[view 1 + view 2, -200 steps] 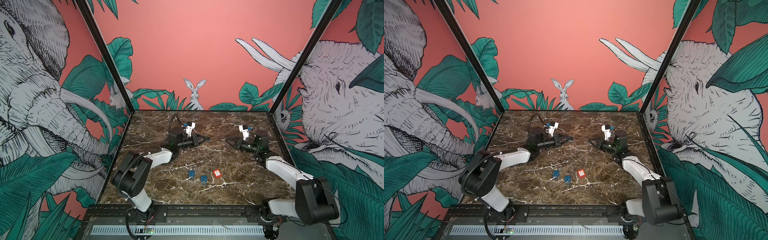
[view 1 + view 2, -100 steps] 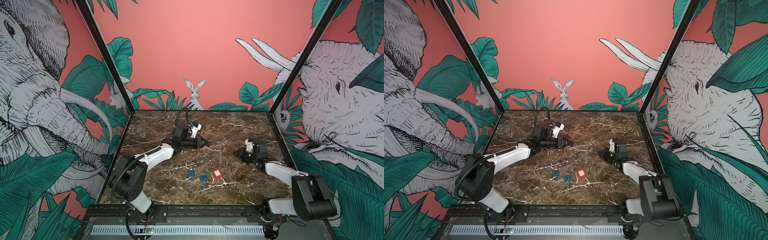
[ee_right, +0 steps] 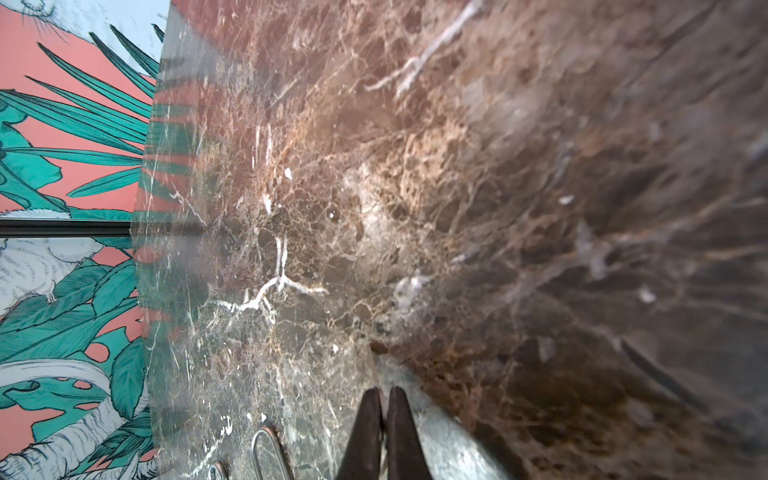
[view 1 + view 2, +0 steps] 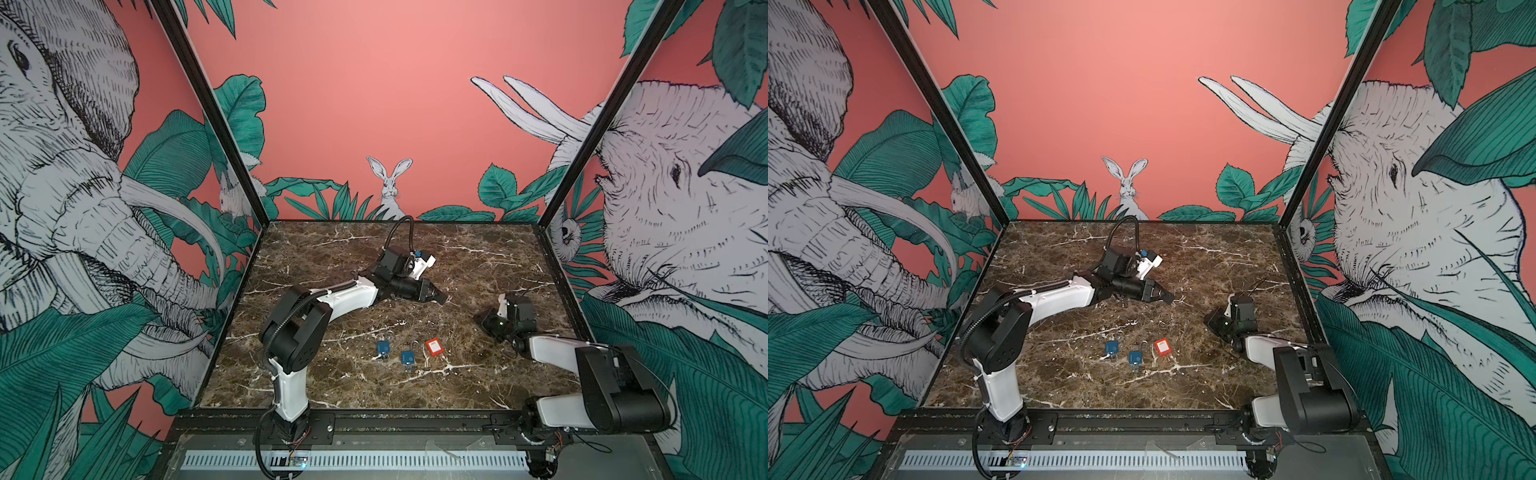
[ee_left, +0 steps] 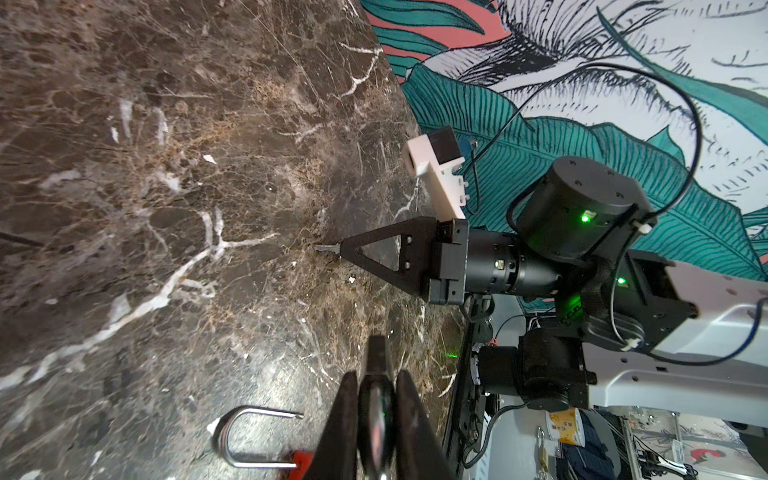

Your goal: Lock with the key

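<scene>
Approach seems the step in hand: right pincer (image 5: pixel 343 249) is clamped on a small silver key (image 5: pixel 326 248) just over the brown marble worktop (image 4: pixel 457 257); left pincer (image 5: pixel 376 374) is nearly closed on something dark (image 5: pixel 376 353), unidentifiable. Nearby the red padlock (image 4: pixel 433 346) lies shackle open; next, the key needs aligning with its keyway.

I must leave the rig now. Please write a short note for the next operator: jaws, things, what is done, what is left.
Right gripper: jaws shut on the key, tip sticking out.
Left gripper: jaws closed on a dark thing; I cannot tell what.
Red lock: on the table, open, as the left wrist view shows. Two blue locks lie beside it.
Done: key is in hand.
Left: insert key in a lock, lock it.
</scene>
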Motion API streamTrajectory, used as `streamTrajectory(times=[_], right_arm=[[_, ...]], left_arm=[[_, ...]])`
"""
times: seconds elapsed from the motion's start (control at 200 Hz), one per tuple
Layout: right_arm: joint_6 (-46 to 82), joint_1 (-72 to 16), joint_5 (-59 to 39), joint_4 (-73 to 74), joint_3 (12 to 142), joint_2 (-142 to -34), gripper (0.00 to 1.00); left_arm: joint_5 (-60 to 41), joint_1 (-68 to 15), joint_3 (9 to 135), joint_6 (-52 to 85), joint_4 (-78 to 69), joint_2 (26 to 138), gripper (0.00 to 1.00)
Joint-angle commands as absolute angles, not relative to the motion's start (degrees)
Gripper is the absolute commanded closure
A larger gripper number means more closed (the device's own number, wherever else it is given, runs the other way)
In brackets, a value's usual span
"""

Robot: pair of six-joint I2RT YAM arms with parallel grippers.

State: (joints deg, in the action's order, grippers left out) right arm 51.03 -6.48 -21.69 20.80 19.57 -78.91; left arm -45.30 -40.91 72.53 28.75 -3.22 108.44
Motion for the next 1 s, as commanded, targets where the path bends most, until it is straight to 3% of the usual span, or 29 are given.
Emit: streamTrajectory(times=[0.0, 0.1, 0.31, 0.995], right_arm=[[51.7, -6.0, -20.3, 20.5, 17.5, -78.7, 1.00], [52.1, -6.0, -21.1, 21.0, 16.5, -78.5, 0.94], [51.9, -6.0, -21.2, 18.6, 16.1, -76.2, 0.71], [49.6, -6.0, -17.0, 5.7, 15.6, -58.6, 0.68]], left_arm=[[-48.1, -42.3, 75.6, 26.6, -2.6, 108.5, 1.00], [-49.5, -42.6, 77.2, 25.9, -1.9, 110.1, 1.00], [-51.4, -43.5, 81.9, 22.3, 2.4, 113.3, 1.00], [-52.2, -47.2, 102.7, 4.9, 26.1, 130.6, 1.00]])
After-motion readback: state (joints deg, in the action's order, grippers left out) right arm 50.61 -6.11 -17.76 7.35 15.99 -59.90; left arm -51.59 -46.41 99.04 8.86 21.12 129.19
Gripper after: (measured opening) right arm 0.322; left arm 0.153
